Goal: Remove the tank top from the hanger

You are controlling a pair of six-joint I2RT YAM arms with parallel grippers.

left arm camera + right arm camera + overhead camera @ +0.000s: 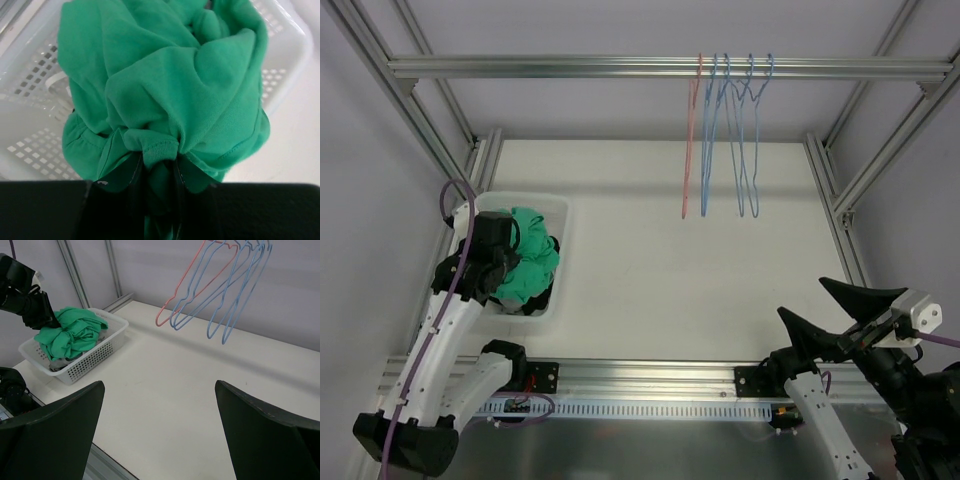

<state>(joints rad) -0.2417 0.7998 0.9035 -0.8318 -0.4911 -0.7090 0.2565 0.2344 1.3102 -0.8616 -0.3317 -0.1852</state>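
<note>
Green tank top (165,90), bunched with no clear long axis, pinched by a fold in the left gripper (160,172). It sits just ahead of the fingertips, over the basket (287,45). Hangers (706,150) bare and close together. Right gripper (160,390) spread wide, holding nothing, far off. We judge the drop falls to the left arm.

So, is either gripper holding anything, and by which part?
Left gripper pinches a bunched fold of the green fabric tank top, over the white perforated plastic basket. Right gripper is open, empty.
</note>
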